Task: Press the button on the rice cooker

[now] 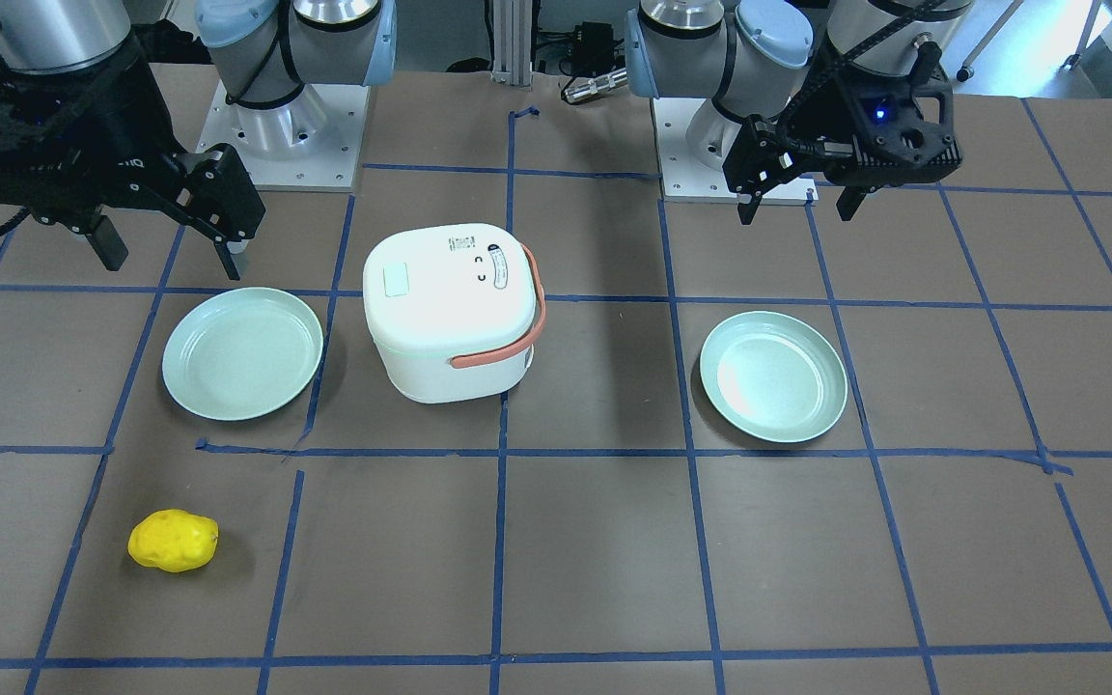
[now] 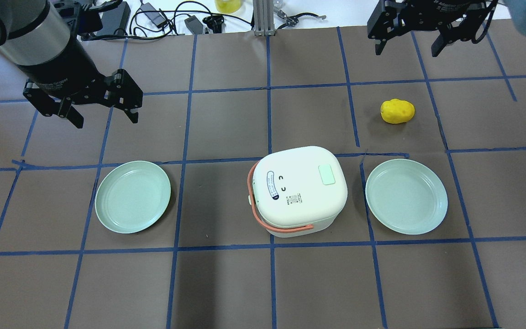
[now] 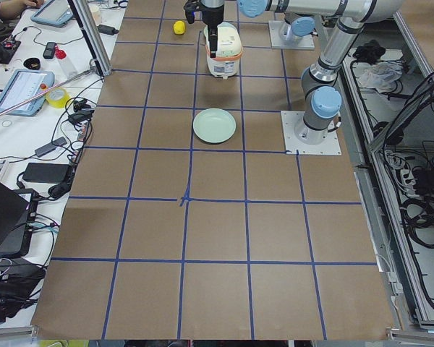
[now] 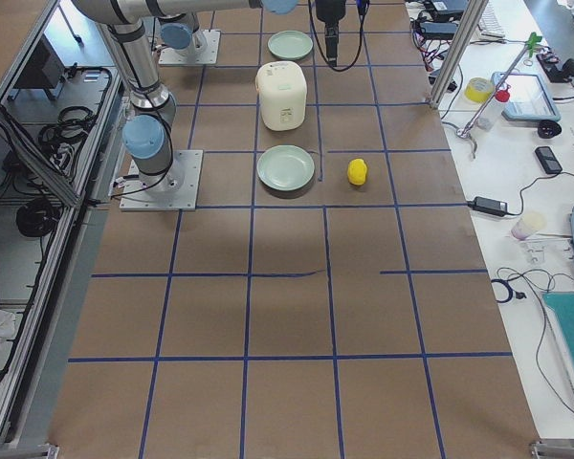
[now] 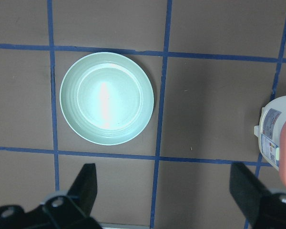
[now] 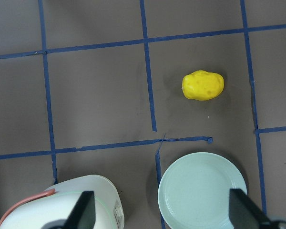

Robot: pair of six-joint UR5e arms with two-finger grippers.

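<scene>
The white rice cooker [image 2: 299, 187] with an orange handle stands mid-table between two plates, and also shows in the front view [image 1: 450, 309]. A pale green rectangular button [image 2: 327, 174] sits on its lid. My left gripper [image 2: 106, 119] is open and empty, raised well to the cooker's left, beyond the left plate [image 2: 133, 196]. My right gripper [image 2: 406, 51] is open and empty, high over the far right of the table. In the left wrist view the cooker [image 5: 281, 138] is at the right edge. In the right wrist view it [image 6: 71, 202] is at the bottom left.
A pale green plate [image 2: 407, 196] lies right of the cooker. A yellow potato-like object [image 2: 397, 111] lies beyond that plate. Blue tape lines cross the brown table. Cables and tools lie past the far edge.
</scene>
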